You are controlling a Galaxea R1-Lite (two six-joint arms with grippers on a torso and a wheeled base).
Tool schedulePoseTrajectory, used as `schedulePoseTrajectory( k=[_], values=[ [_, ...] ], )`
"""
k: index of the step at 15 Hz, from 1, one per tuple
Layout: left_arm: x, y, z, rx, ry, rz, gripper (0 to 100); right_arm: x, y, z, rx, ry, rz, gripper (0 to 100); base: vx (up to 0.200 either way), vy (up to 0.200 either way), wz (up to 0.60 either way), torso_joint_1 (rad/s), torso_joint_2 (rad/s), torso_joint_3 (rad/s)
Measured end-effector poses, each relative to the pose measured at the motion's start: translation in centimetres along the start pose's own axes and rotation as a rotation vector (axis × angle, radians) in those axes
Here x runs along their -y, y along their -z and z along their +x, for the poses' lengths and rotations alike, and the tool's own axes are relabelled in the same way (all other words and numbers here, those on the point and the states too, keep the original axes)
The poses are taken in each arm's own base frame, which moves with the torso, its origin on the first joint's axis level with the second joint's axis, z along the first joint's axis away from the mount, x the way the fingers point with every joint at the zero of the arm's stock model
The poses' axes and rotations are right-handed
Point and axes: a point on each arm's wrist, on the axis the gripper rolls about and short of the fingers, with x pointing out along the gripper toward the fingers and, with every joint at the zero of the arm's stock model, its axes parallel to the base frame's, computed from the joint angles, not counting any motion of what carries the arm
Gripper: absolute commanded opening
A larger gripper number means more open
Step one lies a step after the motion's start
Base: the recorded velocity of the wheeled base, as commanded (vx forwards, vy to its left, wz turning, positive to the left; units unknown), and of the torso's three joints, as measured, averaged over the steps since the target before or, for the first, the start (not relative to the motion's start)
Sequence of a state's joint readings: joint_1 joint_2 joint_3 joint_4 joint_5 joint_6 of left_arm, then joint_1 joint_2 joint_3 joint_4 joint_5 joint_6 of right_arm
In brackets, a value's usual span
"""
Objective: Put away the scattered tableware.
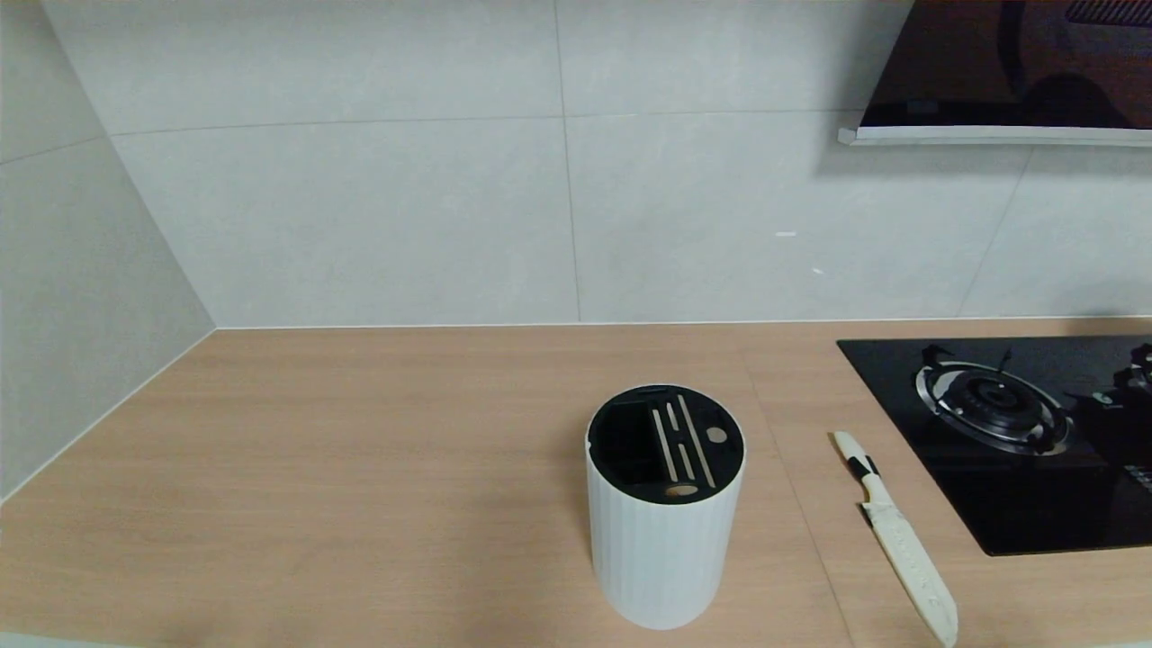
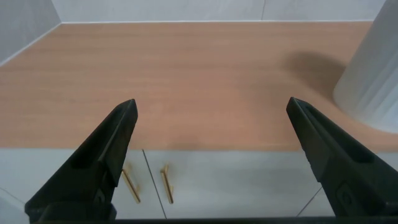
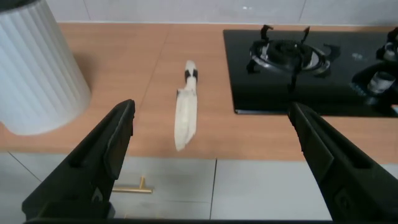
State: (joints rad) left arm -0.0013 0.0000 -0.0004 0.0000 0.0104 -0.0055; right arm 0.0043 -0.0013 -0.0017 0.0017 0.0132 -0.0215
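Note:
A cream-white knife (image 1: 895, 535) with a black band on its handle lies flat on the wooden countertop (image 1: 360, 468), blade toward the front edge, between the holder and the hob. A white ribbed cylindrical knife holder (image 1: 664, 508) with a black slotted top stands upright left of it. In the right wrist view my right gripper (image 3: 211, 124) is open, held off the counter's front edge, with the knife (image 3: 186, 106) ahead between its fingers' line and the holder (image 3: 37, 68) to one side. My left gripper (image 2: 211, 121) is open too, before the counter's front edge, the holder (image 2: 372, 78) off to its side.
A black glass gas hob (image 1: 1008, 432) with a metal burner ring fills the counter's right part, a range hood (image 1: 1008, 72) above it. Tiled walls close the back and left. Cabinet doors with gold handles (image 2: 165, 183) sit below the counter front.

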Motion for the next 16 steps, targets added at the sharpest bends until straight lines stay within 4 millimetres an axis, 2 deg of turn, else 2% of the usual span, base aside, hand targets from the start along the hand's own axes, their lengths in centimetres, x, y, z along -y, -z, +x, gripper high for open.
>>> schedulePoseTrajectory(
  k=[3,16],
  values=[
    [0.00,0.01,0.00,0.000,0.001,0.000,100,0.00,0.00,0.00,0.000,0.000,0.000,100,0.000,0.000,0.00,0.150,-0.29,-0.155],
    [0.00,0.01,0.00,0.000,0.000,0.000,100,-0.03,0.00,0.00,0.000,-0.011,-0.015,100,0.000,0.000,0.00,0.000,0.00,0.000]
  ],
)
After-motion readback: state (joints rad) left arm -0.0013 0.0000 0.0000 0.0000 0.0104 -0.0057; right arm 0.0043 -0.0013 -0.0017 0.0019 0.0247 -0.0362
